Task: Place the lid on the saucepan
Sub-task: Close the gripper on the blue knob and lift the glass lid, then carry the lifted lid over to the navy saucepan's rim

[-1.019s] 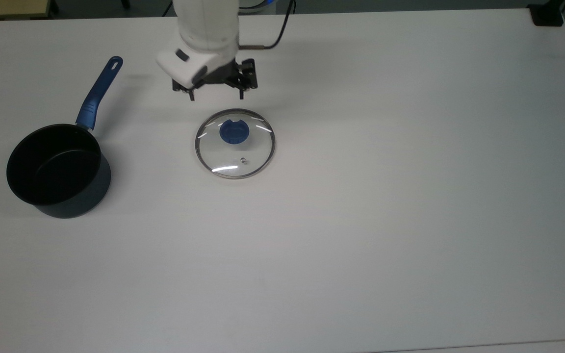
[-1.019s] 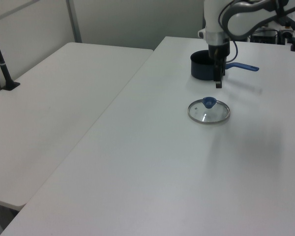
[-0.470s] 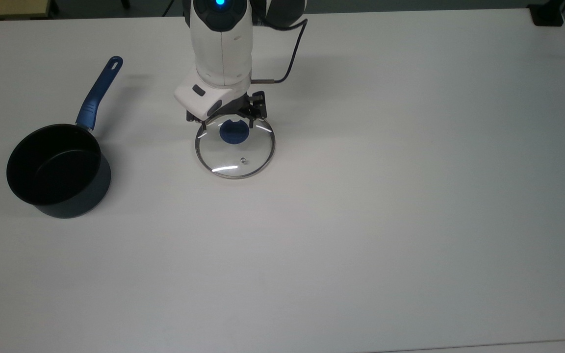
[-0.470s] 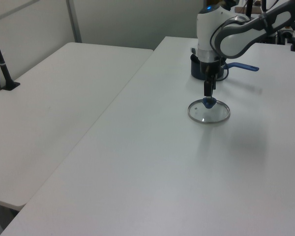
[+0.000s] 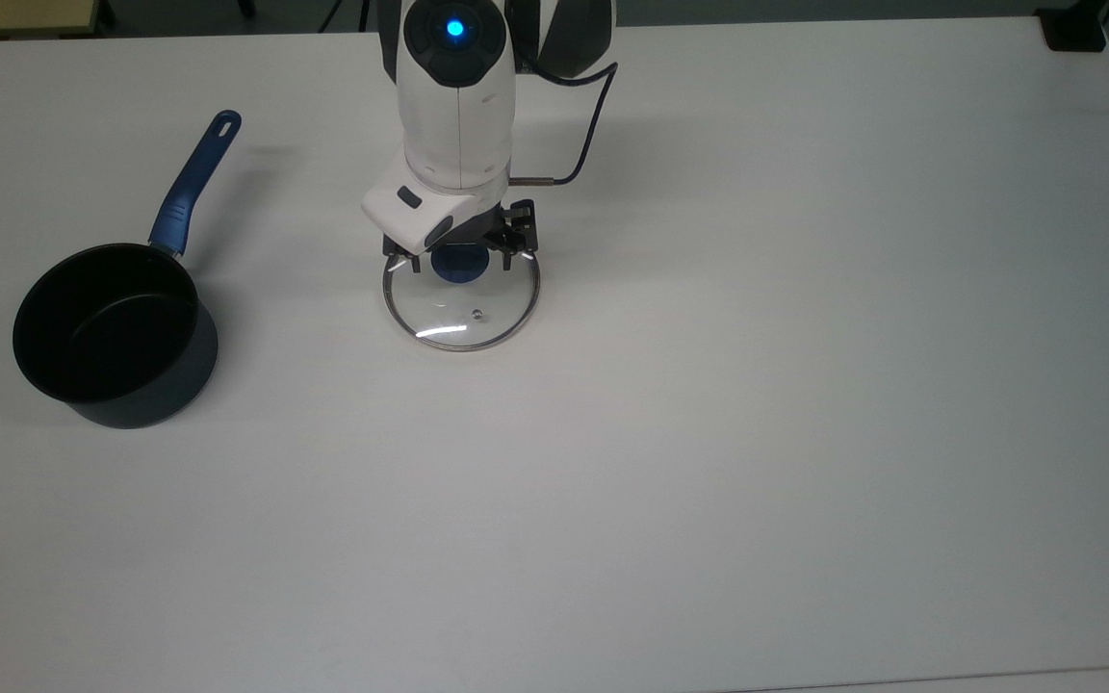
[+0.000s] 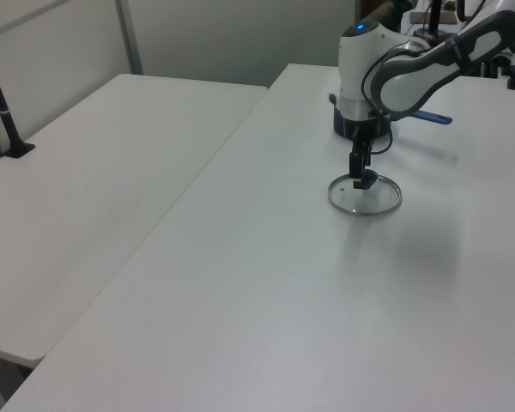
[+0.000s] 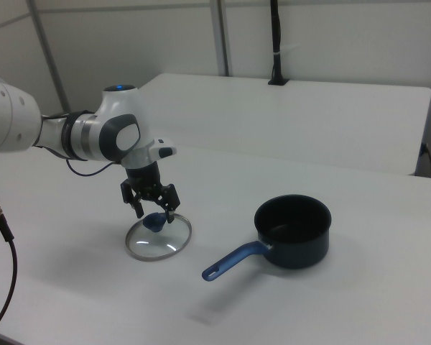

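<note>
Fingers spread either side of the knob, nothing gripped yet.

Top view: my gripper straddles the blue knob; the lid lies flat on the table, the saucepan well apart at the top view's left.
Left view: fingers low at the knob.
Right view: jaws apart. Glass likely heavy, brittle, slick; grip the knob only.

A white table fills the top view. In the left view, a second white table stands beside it on the left view's left. A black post rises from that second table's far left edge.
</note>
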Controlling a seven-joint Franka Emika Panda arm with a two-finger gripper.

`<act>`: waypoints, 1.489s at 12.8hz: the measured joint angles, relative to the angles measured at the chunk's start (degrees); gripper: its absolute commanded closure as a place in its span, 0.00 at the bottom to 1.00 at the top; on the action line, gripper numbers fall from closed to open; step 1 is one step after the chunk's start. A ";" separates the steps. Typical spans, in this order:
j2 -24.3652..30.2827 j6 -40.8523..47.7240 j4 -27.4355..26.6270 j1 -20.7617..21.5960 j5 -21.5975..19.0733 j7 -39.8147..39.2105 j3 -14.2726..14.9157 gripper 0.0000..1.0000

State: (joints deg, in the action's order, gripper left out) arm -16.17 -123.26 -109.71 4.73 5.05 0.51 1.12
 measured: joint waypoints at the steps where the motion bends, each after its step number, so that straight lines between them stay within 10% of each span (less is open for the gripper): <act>1: -0.19 -0.12 0.00 0.00 0.00 0.06 0.00 0.04; 8: -0.68 -0.18 0.18 0.00 0.00 0.36 0.02 0.50; 19: 5.57 10.58 5.48 -0.78 -0.48 0.25 1.21 0.58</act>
State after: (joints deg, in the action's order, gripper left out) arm -10.60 -112.69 -104.23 3.94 4.57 0.76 2.33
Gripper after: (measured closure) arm 0.344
